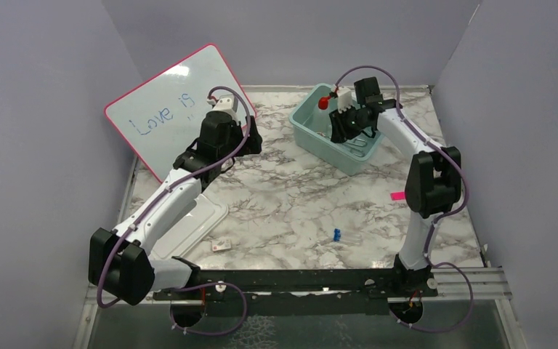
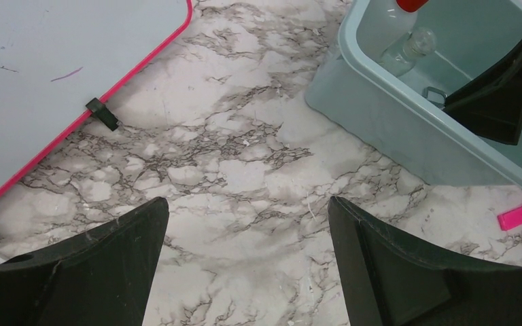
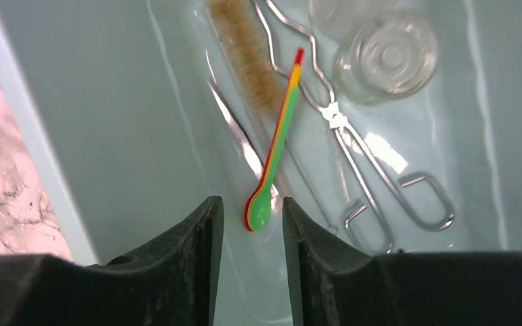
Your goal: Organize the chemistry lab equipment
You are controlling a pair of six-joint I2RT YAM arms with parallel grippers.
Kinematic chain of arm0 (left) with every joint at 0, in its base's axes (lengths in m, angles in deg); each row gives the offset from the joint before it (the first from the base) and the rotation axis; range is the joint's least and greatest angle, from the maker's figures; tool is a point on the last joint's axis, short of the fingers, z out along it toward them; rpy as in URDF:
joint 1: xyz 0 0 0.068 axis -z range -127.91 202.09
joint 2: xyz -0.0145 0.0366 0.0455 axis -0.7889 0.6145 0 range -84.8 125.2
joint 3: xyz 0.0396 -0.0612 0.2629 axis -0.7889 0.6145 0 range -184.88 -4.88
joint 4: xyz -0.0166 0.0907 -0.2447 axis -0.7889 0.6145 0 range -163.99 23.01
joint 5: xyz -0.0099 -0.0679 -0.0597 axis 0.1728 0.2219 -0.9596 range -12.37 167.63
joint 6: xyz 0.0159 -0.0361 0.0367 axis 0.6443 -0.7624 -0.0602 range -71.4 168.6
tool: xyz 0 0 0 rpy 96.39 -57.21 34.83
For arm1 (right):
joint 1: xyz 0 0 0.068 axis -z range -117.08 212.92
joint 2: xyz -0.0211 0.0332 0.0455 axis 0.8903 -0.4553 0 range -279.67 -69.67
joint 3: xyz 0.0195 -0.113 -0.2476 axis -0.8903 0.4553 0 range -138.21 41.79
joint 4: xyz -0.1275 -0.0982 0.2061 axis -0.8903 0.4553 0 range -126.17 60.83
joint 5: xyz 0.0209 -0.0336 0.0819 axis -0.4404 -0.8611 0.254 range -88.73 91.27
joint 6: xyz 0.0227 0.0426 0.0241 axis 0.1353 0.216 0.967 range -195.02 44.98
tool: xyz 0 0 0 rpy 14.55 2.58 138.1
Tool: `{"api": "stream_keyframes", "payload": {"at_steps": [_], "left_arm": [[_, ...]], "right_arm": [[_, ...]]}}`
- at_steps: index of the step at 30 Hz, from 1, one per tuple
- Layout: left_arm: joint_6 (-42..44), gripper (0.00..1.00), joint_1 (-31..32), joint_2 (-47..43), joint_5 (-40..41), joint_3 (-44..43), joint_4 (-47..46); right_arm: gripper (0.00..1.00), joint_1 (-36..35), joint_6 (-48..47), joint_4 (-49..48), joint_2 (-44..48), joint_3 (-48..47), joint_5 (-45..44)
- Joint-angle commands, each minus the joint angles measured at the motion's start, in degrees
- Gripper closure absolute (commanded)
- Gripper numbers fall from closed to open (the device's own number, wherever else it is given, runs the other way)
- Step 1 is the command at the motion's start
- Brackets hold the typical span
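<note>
Teal plastic holds most of your tools: the bin [image 1: 318, 147] sits at about one o'clock on the marble table [image 1: 298, 196], turned askew to the table's edges. Your right gripper [image 1: 345, 129] hangs over it and points down into it. Seen from the right wrist, its jaws stand partly apart and grip nothing. The bowl of the spoon [image 3: 280, 129], striped red, yellow and green, sits between the fingertips [image 3: 200, 231] with a gap on either side, and its handle runs off toward one o'clock. These views do not tell you whether the spoon rests on the bin's floor.

Just beside the handle, at eleven o'clock of it, lies the brush [image 3: 245, 54] with tan bristles. The tweezers [image 3: 234, 125] lie at nine o'clock of the spoon. The tongs [image 3: 333, 117], with two finger loops, lie at three o'clock. A small glass bottle [image 3: 387, 54] shows its clear round base at two o'clock in that view; from above, another bottle's red cap shows near the bin's far rim.

Your left gripper [image 2: 245, 204] is spread wide and empty above bare marble. The whiteboard [image 2: 54, 81] is at ten o'clock of it and the bin at two o'clock.

Outside the bin, a pink clip [image 1: 397, 195] lies at three o'clock on the table. A small blue piece [image 1: 337, 234] lies at five o'clock and a pale tag [image 1: 221, 246] at seven o'clock.
</note>
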Motion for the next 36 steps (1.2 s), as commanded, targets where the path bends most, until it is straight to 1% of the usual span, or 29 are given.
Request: {"api": "stream_keyframes", "payload": {"at_steps": [1, 3, 9, 11, 12, 14, 17, 20, 22, 25, 31, 34, 36], "left_arm": [[0.7, 0.1, 0.2, 0.9, -1.0, -2.8, -0.8], [1.2, 0.1, 0.2, 1.3, -0.6, -3.3, -0.5], [2.3, 0.1, 0.2, 0.4, 2.4, -3.9, 0.2], [2.7, 0.1, 0.2, -0.4, 4.4, -4.2, 0.9], [2.7, 0.1, 0.2, -0.9, 5.7, -4.8, 1.8], [3.1, 0.1, 0.2, -1.8, 8.4, -6.4, 3.8], [4.3, 0.1, 0.2, -3.4, 11.6, -8.6, 5.8], [6.4, 0.1, 0.2, -5.2, 14.4, -10.9, 7.3], [7.7, 0.1, 0.2, -6.5, 17.5, -12.8, 8.4], [9.8, 0.1, 0.2, -9.1, 21.0, -15.5, 9.5], [11.6, 0.1, 0.2, -14.2, 21.7, -17.0, 10.2], [11.4, 0.1, 0.2, -16.0, 21.8, -16.6, 10.8], [11.0, 0.1, 0.2, -17.0, 22.1, -16.4, 11.3]], "right_arm": [[0.57, -0.1, 2.5, 0.1, 1.6, -4.0, 0.3], [0.55, -0.2, 3.9, -0.3, 3.3, -4.3, 0.5], [0.51, -0.1, 9.8, -3.6, 12.3, -2.0, 1.8], [0.5, -0.3, 11.6, -4.1, 15.5, -0.6, 3.7], [0.49, -0.4, 12.3, -4.1, 17.1, 0.0, 6.3], [0.48, -2.5, 13.1, -3.6, 19.9, 0.9, 8.1], [0.45, -9.2, 14.5, -5.9, 23.5, 4.0, 5.3], [0.43, -16.3, 18.2, -10.4, 25.9, 8.7, 3.6], [0.42, -20.5, 21.8, -14.4, 27.0, 13.4, 2.7], [0.39, -27.2, 24.8, -18.2, 27.2, 17.2, -0.7], [0.36, -38.7, 30.8, -24.7, 22.4, 21.2, -7.7], [0.36, -45.1, 32.0, -25.5, 16.7, 19.8, -12.8], [0.36, -47.8, 32.2, -25.4, 13.1, 17.9, -14.5]]}}
